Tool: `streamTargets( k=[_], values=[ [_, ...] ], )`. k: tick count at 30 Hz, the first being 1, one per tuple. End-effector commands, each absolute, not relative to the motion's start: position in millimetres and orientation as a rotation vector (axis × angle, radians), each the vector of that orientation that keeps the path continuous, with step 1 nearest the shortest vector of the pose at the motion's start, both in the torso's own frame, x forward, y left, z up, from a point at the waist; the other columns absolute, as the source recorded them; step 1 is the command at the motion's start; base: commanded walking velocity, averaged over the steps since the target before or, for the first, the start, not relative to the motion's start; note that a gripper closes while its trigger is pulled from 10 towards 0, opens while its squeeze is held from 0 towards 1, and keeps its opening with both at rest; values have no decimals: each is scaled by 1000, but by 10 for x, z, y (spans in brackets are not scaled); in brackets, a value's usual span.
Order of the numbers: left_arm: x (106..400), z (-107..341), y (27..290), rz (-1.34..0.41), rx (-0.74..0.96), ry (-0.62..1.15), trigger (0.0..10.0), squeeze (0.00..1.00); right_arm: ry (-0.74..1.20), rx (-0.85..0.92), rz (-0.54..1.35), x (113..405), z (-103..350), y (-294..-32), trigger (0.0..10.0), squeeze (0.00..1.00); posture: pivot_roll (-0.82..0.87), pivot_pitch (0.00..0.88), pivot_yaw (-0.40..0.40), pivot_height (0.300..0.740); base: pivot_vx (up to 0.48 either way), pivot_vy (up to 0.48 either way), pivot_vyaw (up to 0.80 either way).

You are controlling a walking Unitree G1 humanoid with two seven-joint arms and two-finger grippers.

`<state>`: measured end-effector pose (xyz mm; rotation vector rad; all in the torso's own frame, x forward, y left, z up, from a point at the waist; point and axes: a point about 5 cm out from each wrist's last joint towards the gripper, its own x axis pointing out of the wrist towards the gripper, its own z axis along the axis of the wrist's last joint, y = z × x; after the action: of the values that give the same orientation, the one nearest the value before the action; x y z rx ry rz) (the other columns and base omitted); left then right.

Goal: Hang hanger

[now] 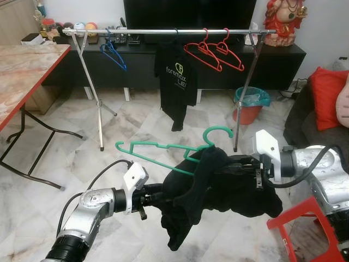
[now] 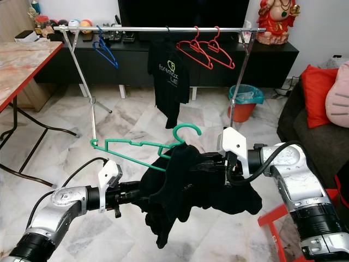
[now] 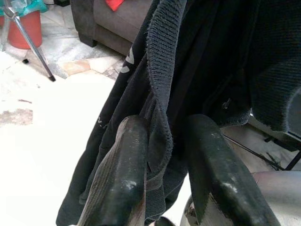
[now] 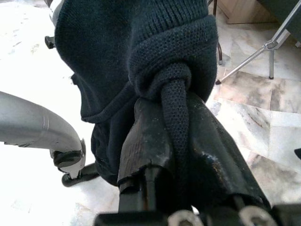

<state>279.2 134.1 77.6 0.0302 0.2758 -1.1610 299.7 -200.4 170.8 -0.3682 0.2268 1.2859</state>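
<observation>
A green hanger (image 1: 163, 147) is held level in front of me, with a black knit garment (image 1: 218, 191) draped over its right end and hanging in folds. My left gripper (image 3: 164, 160) is open around a ribbed edge of the garment, low on the left side. My right gripper (image 4: 176, 108) is shut on a bunched roll of the same garment near the hanger's hook (image 1: 218, 131). Whether it also holds the hanger is hidden by cloth. The clothes rack's rail (image 1: 147, 31) stands a few steps ahead.
On the rail hang a blue hanger (image 1: 113, 54), a black T-shirt (image 1: 177, 76) and two red hangers (image 1: 212, 52). A marble-top folding table (image 1: 27, 65) is at the left, a bin (image 1: 251, 103) by the rack's right leg, a red stool (image 1: 305, 224) and a sofa (image 1: 302, 117) at the right.
</observation>
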Motion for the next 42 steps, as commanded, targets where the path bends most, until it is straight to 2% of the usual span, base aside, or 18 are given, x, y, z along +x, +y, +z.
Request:
streamTargets(
  k=[1, 18, 31, 34, 35, 36, 37, 42],
  values=[
    [2778, 758, 1349, -1162, 39, 285, 0, 0, 196, -389, 1300, 3006, 1774, -1961, 10000, 0, -11, 0, 5, 740, 0, 0, 0],
    [2740, 727, 1404, -1160, 48, 311, 0, 0, 208, -397, 1307, 2992, 1730, -1951, 10000, 0, -8, 0, 9, 740, 0, 0, 0],
    [2722, 627, 1538, -1075, 105, 375, 0, 0, 277, -439, 1321, 2920, 1646, -2086, 10000, 0, -5, 0, 11, 740, 0, 0, 0],
    [2741, 566, 1566, -1023, 171, 397, 0, 0, 296, -426, 1431, 2784, 1638, -2100, 10000, 0, -3, 0, 13, 740, 0, 0, 0],
    [2779, 533, 1603, -961, 190, 422, 1804, 0, 309, -426, 1456, 2741, 1644, -2117, 10000, 0, -5, 0, 14, 740, 0, 0, 0],
    [2779, 533, 1603, -961, 190, 422, 1804, 0, 309, -426, 1456, 2741, 1644, -2117, 10000, 0, -5, 0, 14, 740, 0, 0, 0],
    [2795, 518, 1628, -937, 205, 430, 10000, 0, 319, -434, 1472, 2712, 1643, -2147, 10000, 0, -5, 0, 14, 740, 0, 0, 0],
    [2813, 489, 1690, -894, 245, 442, 10000, 0, 298, -396, 1521, 2636, 1702, -2225, 10000, 0, -5, 0, 16, 740, 0, 0, 0]
  ],
)
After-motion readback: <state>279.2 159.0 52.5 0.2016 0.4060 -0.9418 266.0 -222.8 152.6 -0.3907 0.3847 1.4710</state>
